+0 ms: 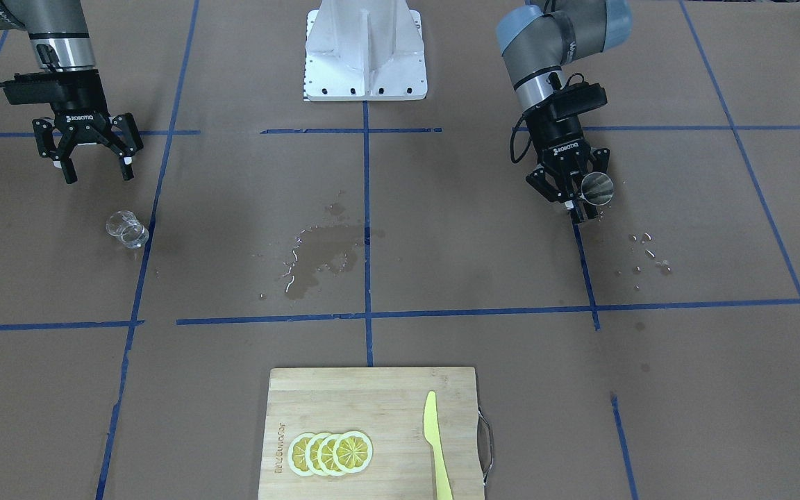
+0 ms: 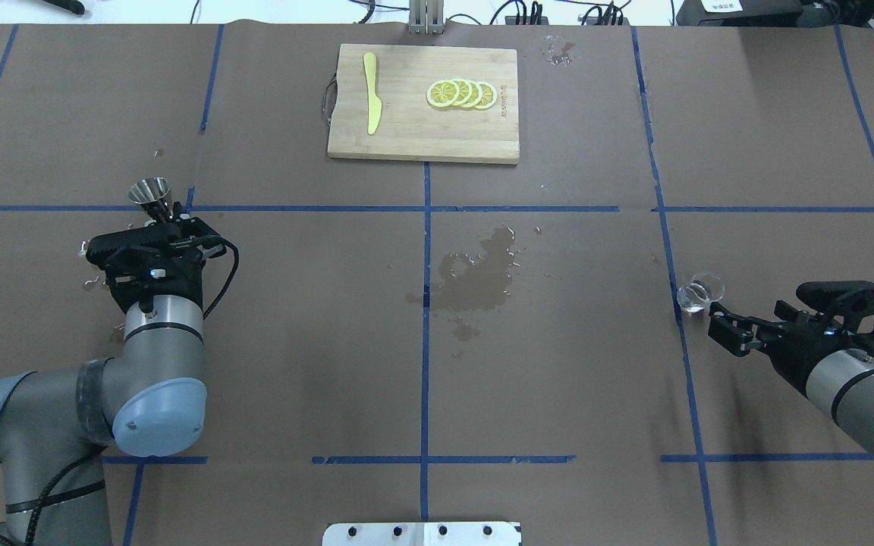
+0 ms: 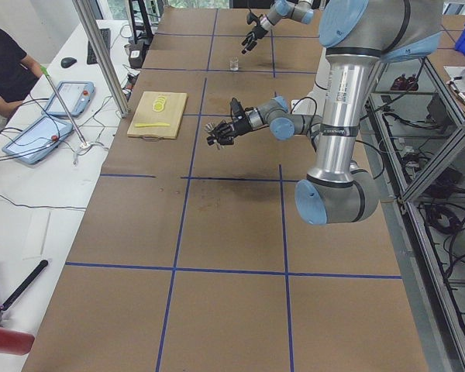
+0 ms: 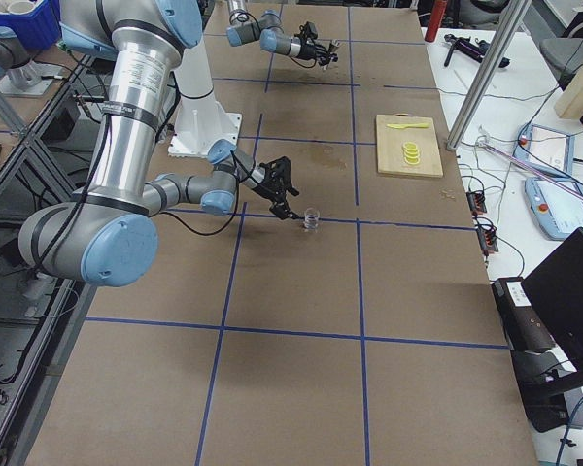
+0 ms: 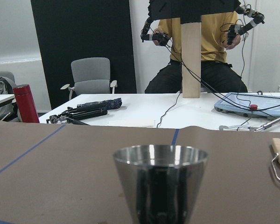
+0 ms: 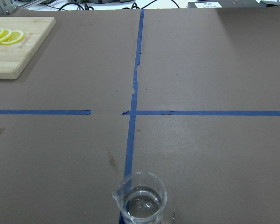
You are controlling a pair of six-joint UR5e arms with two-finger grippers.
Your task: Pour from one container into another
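Note:
My left gripper [image 1: 578, 207] is shut on a small steel cup [image 1: 596, 187], held tilted well above the table on my left side. The cup's rim fills the bottom of the left wrist view [image 5: 161, 179], and it also shows from overhead [image 2: 150, 192]. A clear glass beaker [image 2: 700, 292] with a little water stands on the table on my right, on a blue tape line. My right gripper [image 2: 712, 322] is open just behind the beaker, not touching it. The beaker sits at the bottom of the right wrist view [image 6: 140, 198].
A wet spill [image 2: 479, 273] darkens the paper at the table's middle, and droplets [image 1: 650, 257] lie near the left gripper. A wooden cutting board [image 2: 407, 129] with lemon slices [image 2: 461, 93] and a yellow knife [image 2: 372, 102] lies at the far edge.

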